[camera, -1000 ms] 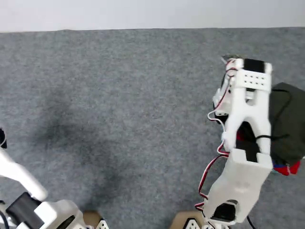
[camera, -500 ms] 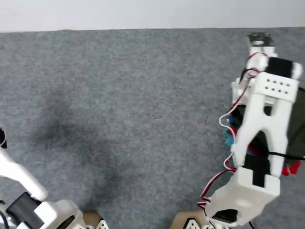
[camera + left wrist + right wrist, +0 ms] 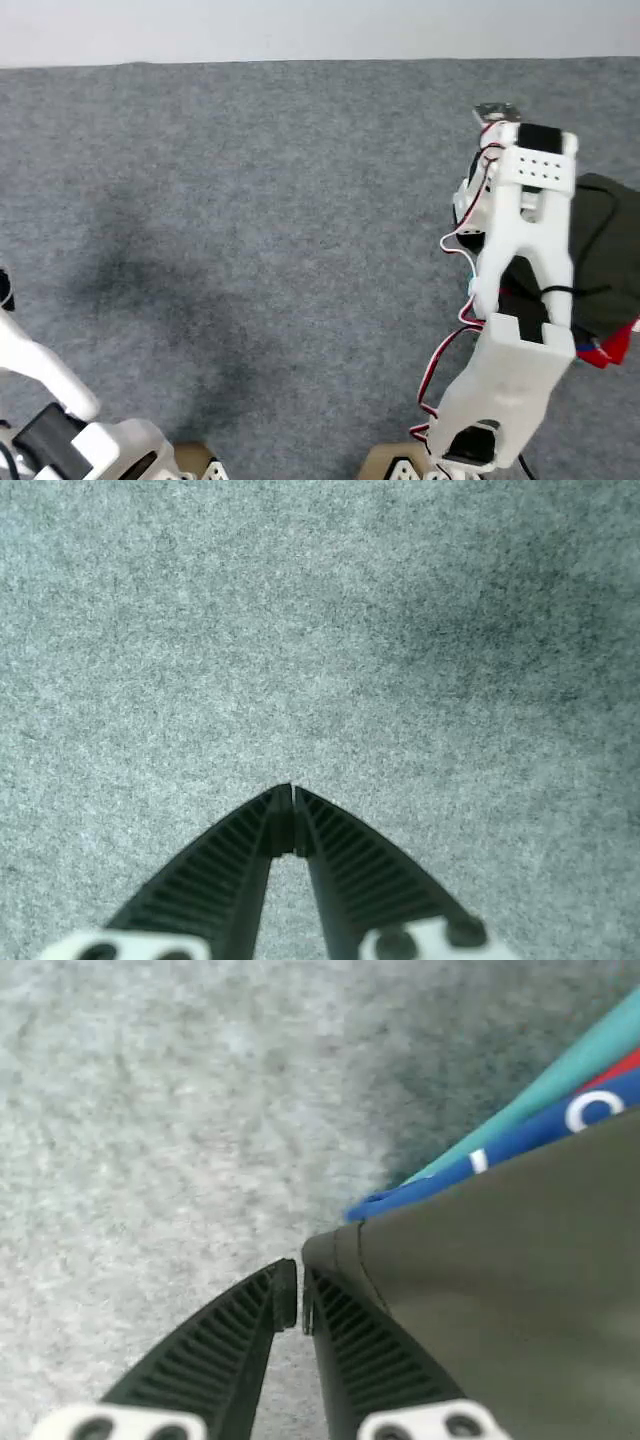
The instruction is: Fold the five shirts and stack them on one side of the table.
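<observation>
Nearest, the left gripper (image 3: 293,818) hangs with jaws pressed together on nothing over bare grey mat (image 3: 300,630). The right gripper (image 3: 299,1295), jaws likewise closed tip to tip, sits just beside the corner of the dark olive shirt (image 3: 500,1290) topping the stack (image 3: 605,250) at the table's right side. The right arm (image 3: 525,270) has swung back leftward since half a second ago and covers much of that stack from above, while the right wrist view brings out a blue layer (image 3: 470,1170) and a teal layer (image 3: 560,1080) beneath.
</observation>
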Action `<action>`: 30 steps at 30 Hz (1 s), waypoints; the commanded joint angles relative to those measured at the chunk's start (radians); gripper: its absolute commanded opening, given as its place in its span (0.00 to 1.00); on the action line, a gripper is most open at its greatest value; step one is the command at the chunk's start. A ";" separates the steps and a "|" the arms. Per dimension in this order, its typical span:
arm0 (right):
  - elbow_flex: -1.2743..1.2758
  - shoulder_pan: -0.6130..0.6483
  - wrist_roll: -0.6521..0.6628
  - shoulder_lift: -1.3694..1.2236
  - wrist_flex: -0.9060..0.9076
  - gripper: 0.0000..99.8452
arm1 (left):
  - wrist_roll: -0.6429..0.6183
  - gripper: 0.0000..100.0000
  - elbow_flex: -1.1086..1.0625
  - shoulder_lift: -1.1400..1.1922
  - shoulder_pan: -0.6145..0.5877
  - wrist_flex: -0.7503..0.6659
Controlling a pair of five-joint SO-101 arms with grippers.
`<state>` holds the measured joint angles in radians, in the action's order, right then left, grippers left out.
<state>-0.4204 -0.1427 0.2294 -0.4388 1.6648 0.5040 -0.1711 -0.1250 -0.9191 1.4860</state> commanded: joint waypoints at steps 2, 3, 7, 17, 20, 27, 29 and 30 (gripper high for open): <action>-0.014 0.008 0.003 0.079 0.036 0.01 | -0.002 0.01 0.010 -0.048 0.006 -0.009; -0.014 0.005 0.005 0.113 0.045 0.01 | -0.002 0.01 0.010 -0.048 0.006 -0.009; -0.012 -0.007 0.009 0.255 0.077 0.01 | -0.002 0.01 0.010 -0.048 0.006 -0.009; 0.069 -0.131 0.012 0.449 0.128 0.01 | -0.002 0.01 0.010 -0.048 0.006 0.005; 0.173 -0.166 0.008 0.503 0.130 0.01 | -0.002 0.01 0.022 -0.049 0.008 0.038; 0.405 -0.091 -0.046 0.892 0.124 0.01 | -0.060 0.01 0.200 -0.132 0.094 0.204; 0.468 -0.045 -0.101 1.003 0.111 0.01 | -0.086 0.01 0.199 -0.198 0.152 0.207; 0.505 -0.027 -0.127 1.050 0.099 0.01 | -0.100 0.01 0.197 -0.232 0.184 0.209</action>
<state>0.0276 -0.2194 0.1695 0.4373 1.7538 0.4457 -0.0130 -0.2478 -0.8132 1.6778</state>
